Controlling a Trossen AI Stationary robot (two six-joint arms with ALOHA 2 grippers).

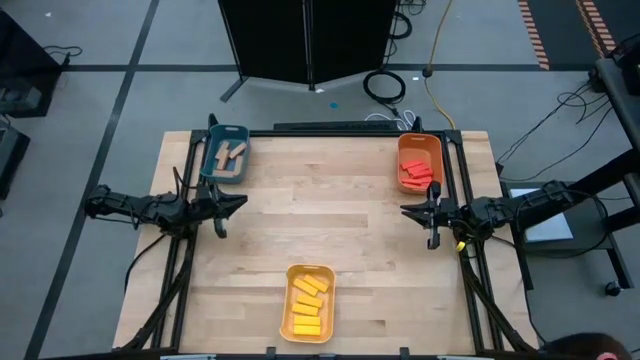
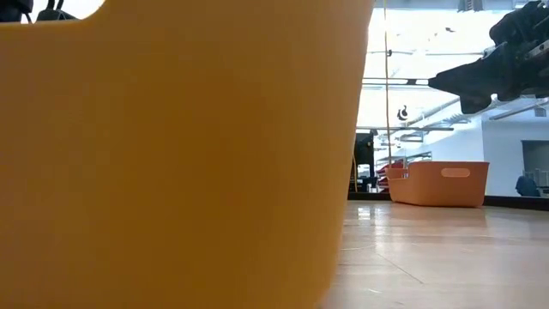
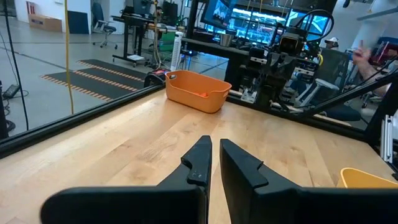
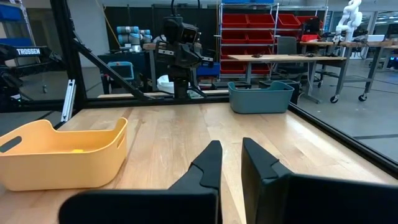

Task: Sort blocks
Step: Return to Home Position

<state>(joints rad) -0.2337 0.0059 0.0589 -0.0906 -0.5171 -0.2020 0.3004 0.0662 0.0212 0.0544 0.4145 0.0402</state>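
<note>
With blocks [image 1: 308, 300] binned, three trays [image 1: 323, 272].

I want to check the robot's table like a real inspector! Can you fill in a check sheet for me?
Surface: wooden table, bare in the middle.
Job's things: tan blocks in the teal tray, red blocks in the orange tray, yellow blocks in the yellow tray; none loose on the table.
Clutter: nothing seen.
Grippers: left gripper at the left edge, right gripper at the right edge; both with fingers shut, holding nothing.
Cables: black coil and yellow cable on the floor behind the table.
Surroundings: workshop with red bin shelves.
</note>
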